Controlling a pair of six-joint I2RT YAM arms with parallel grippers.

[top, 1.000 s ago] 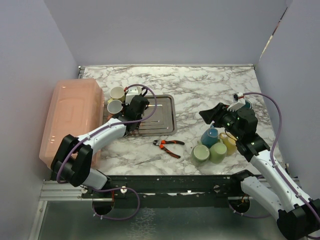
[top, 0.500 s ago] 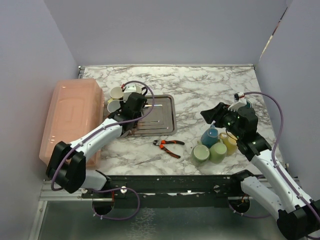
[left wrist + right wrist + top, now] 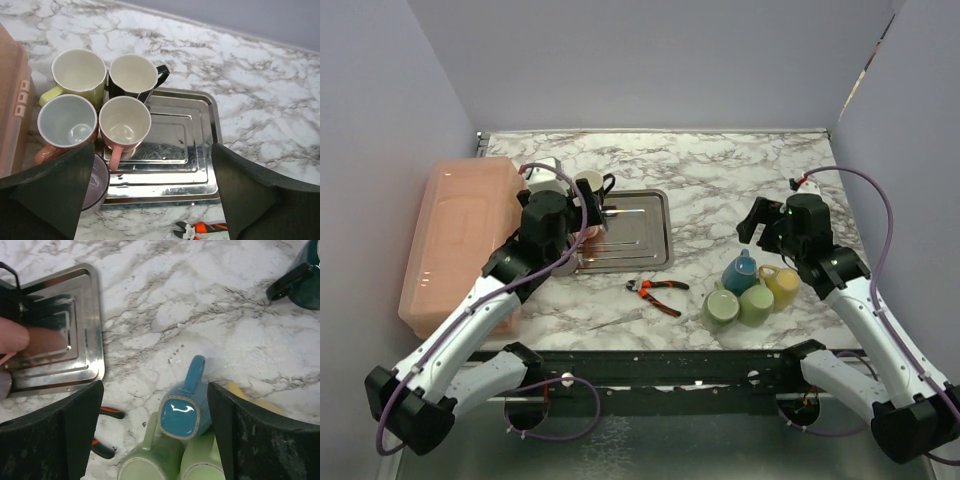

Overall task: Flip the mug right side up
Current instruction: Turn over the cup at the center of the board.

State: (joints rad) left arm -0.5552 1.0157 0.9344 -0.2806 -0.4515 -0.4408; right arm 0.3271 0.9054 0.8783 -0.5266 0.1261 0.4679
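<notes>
Blue mug (image 3: 181, 412) sits base-up, well right of the tray (image 3: 97, 325), packed against green mugs (image 3: 150, 460). Right gripper (image 3: 155, 387) hovers near it, left gripper (image 3: 153, 146) over the tray. Both jaws wide open, empty. Risk: the tight cluster means a grab could topple neighbours.

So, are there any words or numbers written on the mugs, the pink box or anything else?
None: no word, number, brand or sign can be read in any view.
Blue mug: plain, no print.
Pink mug: plain, no print.
Pink box: only small square slots on its clasp, no letters.
Tray: bare metal, no stamp visible.
Pliers: too small to tell if anything is marked on them.
</notes>
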